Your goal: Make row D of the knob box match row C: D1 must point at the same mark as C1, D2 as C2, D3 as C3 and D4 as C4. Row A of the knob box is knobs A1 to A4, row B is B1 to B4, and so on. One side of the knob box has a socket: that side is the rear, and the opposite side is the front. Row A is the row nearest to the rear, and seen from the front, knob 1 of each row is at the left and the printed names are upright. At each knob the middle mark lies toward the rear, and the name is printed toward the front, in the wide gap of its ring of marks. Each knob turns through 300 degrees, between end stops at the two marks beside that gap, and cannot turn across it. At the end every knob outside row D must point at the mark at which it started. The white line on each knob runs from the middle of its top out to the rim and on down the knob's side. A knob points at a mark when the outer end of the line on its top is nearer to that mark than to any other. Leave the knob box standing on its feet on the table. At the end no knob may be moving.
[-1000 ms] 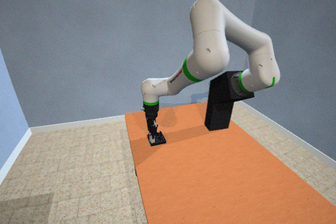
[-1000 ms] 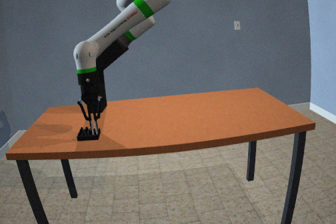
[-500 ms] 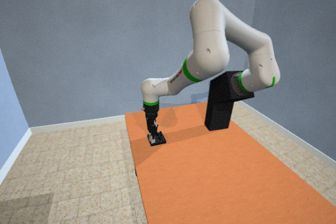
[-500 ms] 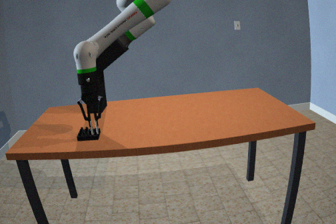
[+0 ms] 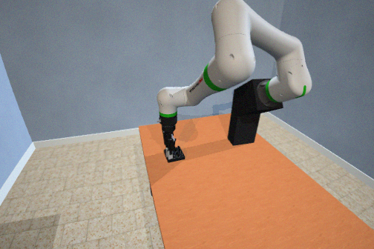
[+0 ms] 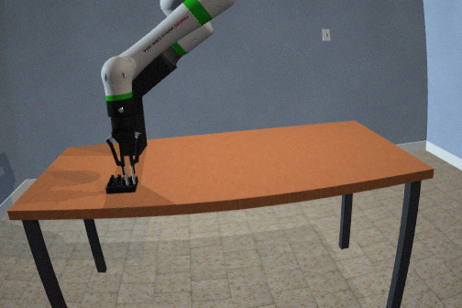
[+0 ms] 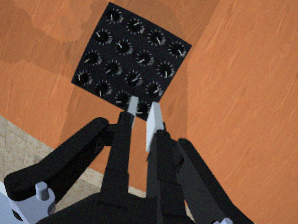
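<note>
The black knob box point(image 5: 180, 153) point(image 6: 116, 187) point(image 7: 131, 46) stands on the orange table point(image 5: 241, 191) point(image 6: 275, 159) near its left end. In the wrist view it shows a grid of small black knobs with white lines, turned at an angle. My gripper point(image 5: 170, 150) point(image 6: 127, 177) point(image 7: 142, 110) points straight down at the box edge nearest the wrist camera. Its two fingertips stand a little apart on either side of one knob in that edge row. I cannot read which knob it is or the printed names.
The arm's black pedestal point(image 5: 245, 117) stands on the table's far side behind the box. The table's left edge point(image 5: 148, 176) runs close beside the box, with tiled floor below.
</note>
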You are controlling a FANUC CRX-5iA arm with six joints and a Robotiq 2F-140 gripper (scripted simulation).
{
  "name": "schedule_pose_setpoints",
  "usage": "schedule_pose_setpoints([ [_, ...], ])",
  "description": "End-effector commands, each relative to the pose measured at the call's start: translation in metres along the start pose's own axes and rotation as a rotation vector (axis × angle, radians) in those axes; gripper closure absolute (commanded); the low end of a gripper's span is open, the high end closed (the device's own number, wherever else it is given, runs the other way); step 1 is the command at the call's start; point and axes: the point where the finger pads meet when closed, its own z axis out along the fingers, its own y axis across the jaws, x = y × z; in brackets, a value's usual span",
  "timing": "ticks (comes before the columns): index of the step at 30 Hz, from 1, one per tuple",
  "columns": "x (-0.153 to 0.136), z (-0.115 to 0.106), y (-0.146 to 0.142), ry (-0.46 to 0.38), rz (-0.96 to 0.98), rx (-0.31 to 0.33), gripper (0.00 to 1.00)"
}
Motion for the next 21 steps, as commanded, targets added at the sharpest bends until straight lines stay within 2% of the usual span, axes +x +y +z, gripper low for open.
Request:
schedule_pose_setpoints([
  [1,0.000,0.000,0.000,0.000,0.000,0.000,0.88],
  [14,0.000,-0.013,0.000,0.000,0.000,0.000,0.88],
  [21,0.000,-0.032,0.000,0.000,0.000,0.000,0.88],
])
